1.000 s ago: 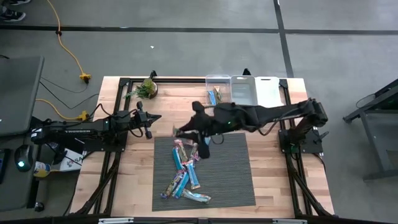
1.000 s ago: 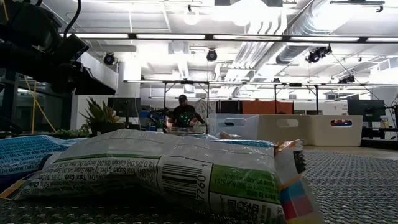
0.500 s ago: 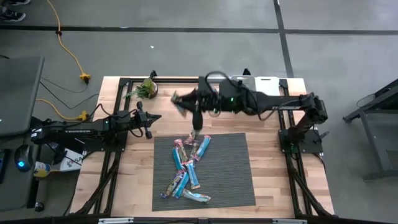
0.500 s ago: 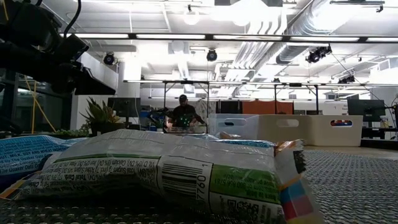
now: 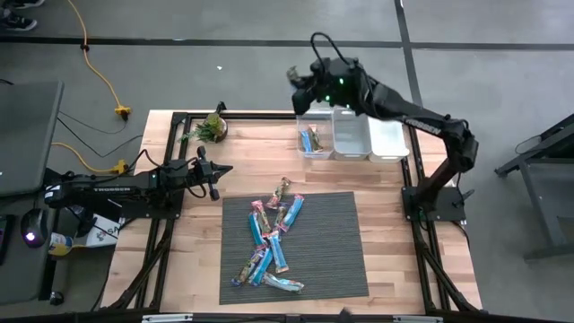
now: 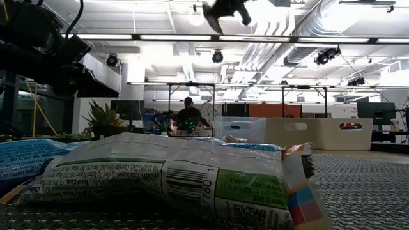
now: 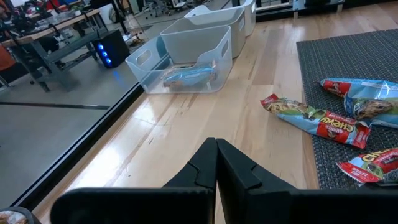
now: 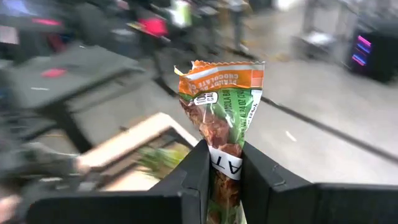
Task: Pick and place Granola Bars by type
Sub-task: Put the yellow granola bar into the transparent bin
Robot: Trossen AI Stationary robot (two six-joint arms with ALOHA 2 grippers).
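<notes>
Clear plastic walls are forming the first bin (image 5: 315,141) in a row of 3 at the table's far edge, and it is holding a light blue bar (image 5: 308,140), which the left wrist view also shows lying on the bin floor (image 7: 186,76); the middle bin (image 5: 351,135) and the white bin (image 5: 387,136) are standing just beside it, and no contents can be made out in them. High over the first bin, the right gripper (image 5: 299,77) is clamping an orange and green bar (image 8: 221,106) between its fingers (image 8: 193,169), the wrapper sticking up past the tips. On the grey mat (image 5: 341,260), the remaining granola bars (image 5: 269,247) are lying in a loose pile of blue, pink and green wrappers, some overlapping, while 1 red-ended bar (image 7: 311,117) is resting on bare wood at the mat's edge. From table height, a green wrapped bar (image 6: 185,176) is filling the foreground and blocking most of the table behind it. The left gripper (image 5: 215,177) is hovering over bare wood well apart from the pile, its fingers pressed together on nothing (image 7: 216,163). A small potted plant (image 5: 212,126) is sitting at the far left corner of the wooden table (image 5: 395,260).
</notes>
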